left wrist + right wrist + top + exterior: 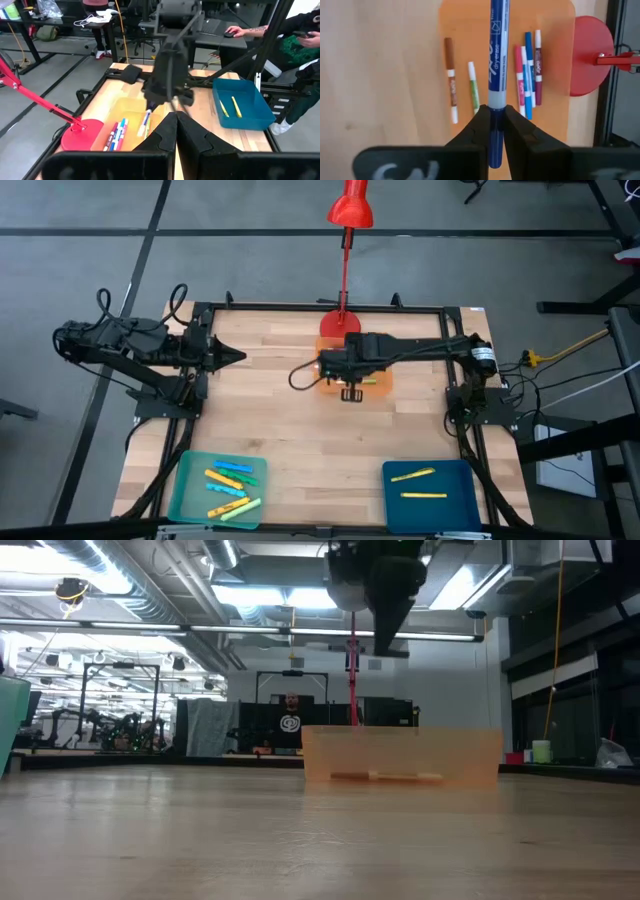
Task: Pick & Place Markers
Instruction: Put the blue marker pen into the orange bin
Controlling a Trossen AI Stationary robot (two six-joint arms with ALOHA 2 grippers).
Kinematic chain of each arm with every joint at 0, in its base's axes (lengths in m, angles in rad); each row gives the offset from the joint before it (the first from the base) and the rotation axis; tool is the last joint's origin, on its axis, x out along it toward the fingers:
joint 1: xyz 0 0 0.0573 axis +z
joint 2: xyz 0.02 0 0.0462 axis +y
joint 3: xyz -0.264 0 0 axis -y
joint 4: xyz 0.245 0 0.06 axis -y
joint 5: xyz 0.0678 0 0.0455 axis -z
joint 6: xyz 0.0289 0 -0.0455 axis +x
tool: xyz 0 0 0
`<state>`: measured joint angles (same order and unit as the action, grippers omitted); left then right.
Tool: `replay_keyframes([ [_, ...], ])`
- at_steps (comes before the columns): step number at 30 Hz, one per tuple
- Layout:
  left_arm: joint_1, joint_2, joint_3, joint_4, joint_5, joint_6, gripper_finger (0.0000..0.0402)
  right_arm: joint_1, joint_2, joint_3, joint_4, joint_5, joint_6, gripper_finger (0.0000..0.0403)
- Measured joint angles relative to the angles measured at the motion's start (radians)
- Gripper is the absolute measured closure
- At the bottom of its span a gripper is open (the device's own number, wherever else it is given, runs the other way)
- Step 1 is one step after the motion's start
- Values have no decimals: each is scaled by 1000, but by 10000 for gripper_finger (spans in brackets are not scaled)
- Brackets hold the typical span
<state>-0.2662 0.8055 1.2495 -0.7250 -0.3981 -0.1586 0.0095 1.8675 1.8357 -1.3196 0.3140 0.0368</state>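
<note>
My right gripper [495, 111] hangs over the orange tray [378, 385] at the table's far middle, shut on a blue-and-white marker [496, 60]. Below it, brown [451, 80], green [473, 85], red [519, 75], blue [528, 70] and purple [538, 65] markers lie flat on the tray floor. My left gripper [236, 357] waits shut at the far left, raised above the wood, its fingers [176, 125] holding nothing. In the low view my right gripper [385, 600] hangs high above the orange tray [400, 755]. My right gripper pinches the marker between its two fingers where the white body meets the blue end [495, 106], near one end of the marker. The fingers come steeply from above and lie across the marker. It is lifted clear above the orange tray.
A teal tray [185, 485] with several yellow, green and blue markers sits at the near left. A blue tray [460, 510] at the near right holds two yellow markers [412, 475]. A red lamp base [338, 323] stands behind the orange tray. People sit beyond the table.
</note>
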Motion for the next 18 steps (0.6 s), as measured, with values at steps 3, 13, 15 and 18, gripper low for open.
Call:
replay_keyframes([
  [3, 0, -5, 0, 1, 0, -1, 397, -28, 0, -26, 43, -3, -56, 369],
  [13, 0, -19, 0, 3, -1, -27, 397, -153, 0, -206, 181, -123, -177, 369],
  [15, 0, -22, 0, 3, -1, -29, 398, -174, 1, -239, 209, -155, -194, 369],
  [18, 0, -22, 0, 3, -2, -29, 396, -201, 0, -289, 258, -182, -212, 369],
])
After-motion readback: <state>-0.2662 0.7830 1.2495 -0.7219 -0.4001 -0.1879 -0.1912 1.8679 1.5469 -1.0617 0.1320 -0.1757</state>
